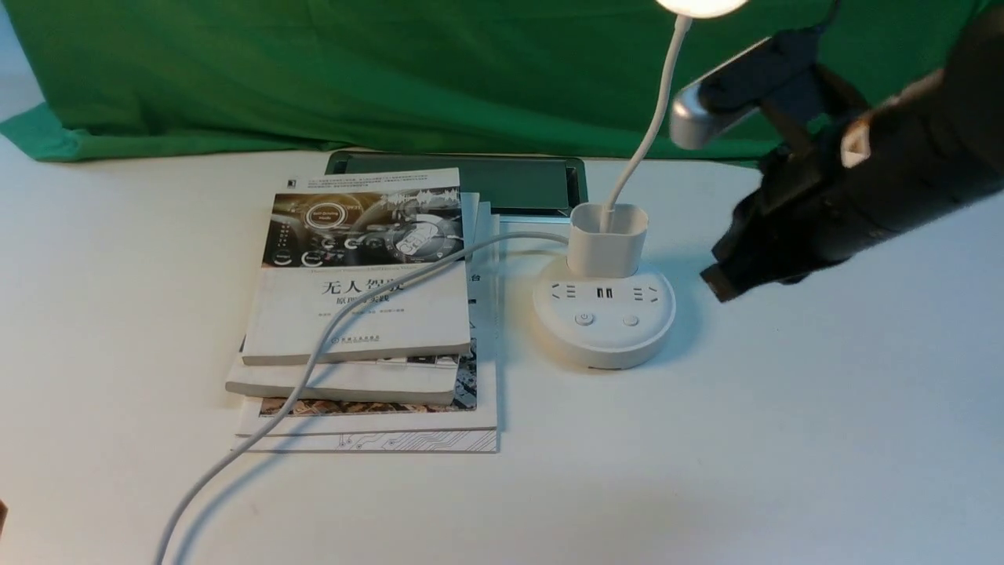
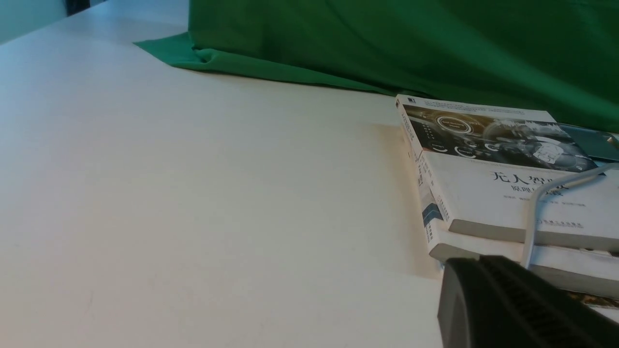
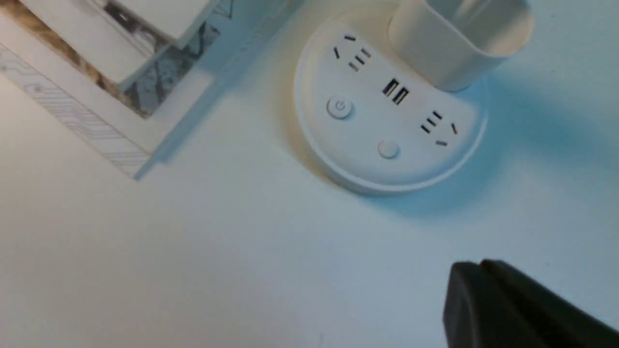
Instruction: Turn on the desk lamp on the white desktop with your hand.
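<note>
Nearest the lens, a white cable point(image 1: 235, 455) crosses the desktop point(image 1: 706, 471) and climbs over the books point(image 1: 392, 322). Just right of that stack stands the lamp point(image 1: 604, 314), its head glowing. Right claw point(image 1: 718, 282) hangs beside the base, clear of it, clenched and empty. Left claw point(image 2: 476, 275) sits near the books, jaws together, holding nothing.

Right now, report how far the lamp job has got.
Done, apparently: the desk lamp's head glows bright at the front view's top edge. In hand: the right gripper, shut, hangs beside the base, on its right, touching neither button. Left: probably only pulling the arm away; if that glow is just white plastic, the power button needs a press.
</note>
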Controlling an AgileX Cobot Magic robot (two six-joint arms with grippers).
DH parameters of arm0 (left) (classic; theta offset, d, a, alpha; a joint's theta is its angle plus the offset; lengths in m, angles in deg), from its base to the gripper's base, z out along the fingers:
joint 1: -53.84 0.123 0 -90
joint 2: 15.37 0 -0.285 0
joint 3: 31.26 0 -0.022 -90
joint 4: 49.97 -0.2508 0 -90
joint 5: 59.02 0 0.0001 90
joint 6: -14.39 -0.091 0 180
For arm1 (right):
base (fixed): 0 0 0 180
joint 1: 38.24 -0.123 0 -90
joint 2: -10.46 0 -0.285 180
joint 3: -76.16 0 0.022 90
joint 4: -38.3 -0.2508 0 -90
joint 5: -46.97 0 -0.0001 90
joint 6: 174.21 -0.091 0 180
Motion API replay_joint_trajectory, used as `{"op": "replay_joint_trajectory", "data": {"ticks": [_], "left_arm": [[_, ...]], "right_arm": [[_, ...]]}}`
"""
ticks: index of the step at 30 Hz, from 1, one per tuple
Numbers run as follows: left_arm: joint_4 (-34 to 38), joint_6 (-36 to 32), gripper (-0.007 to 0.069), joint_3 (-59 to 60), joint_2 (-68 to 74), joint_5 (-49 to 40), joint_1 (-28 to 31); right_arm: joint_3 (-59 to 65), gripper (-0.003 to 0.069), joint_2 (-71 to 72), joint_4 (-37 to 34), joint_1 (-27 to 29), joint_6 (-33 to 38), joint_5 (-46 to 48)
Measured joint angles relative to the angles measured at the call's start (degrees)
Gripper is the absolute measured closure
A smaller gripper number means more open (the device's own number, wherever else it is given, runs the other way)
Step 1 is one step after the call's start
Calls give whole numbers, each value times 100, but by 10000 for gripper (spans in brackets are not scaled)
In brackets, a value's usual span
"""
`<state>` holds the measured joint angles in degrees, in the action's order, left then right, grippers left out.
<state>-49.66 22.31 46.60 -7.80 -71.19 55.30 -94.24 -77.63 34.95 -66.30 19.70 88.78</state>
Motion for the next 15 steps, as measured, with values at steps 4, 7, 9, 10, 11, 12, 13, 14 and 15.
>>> {"op": "replay_joint_trajectory", "data": {"ticks": [4, 7, 9, 10, 11, 12, 13, 14, 15], "left_arm": [[0, 0, 603, 0, 0, 0, 0], [-31, 0, 603, 0, 0, 0, 0], [0, 0, 603, 0, 0, 0, 0], [-31, 0, 603, 0, 0, 0, 0], [0, 0, 603, 0, 0, 0, 0], [0, 0, 603, 0, 0, 0, 0], [0, 0, 603, 0, 0, 0, 0], [0, 0, 603, 0, 0, 0, 0], [-31, 0, 603, 0, 0, 0, 0]], "right_arm": [[1386, 627, 1563, -248, 0, -258, -1212], [1972, 624, 2273, -273, 0, -732, -1541], [2468, 620, 3097, -299, 0, -1150, -1707], [2651, 620, 3323, -304, 0, -1180, -1790], [2683, 620, 3435, -304, 0, -1181, -1840], [2917, 620, 3806, -289, 0, -1117, -2086], [3081, 619, 4063, -247, 0, -1010, -2283], [3243, 617, 4259, -206, 0, -925, -2455], [3442, 613, 4580, -155, 0, -834, -2732]]}}
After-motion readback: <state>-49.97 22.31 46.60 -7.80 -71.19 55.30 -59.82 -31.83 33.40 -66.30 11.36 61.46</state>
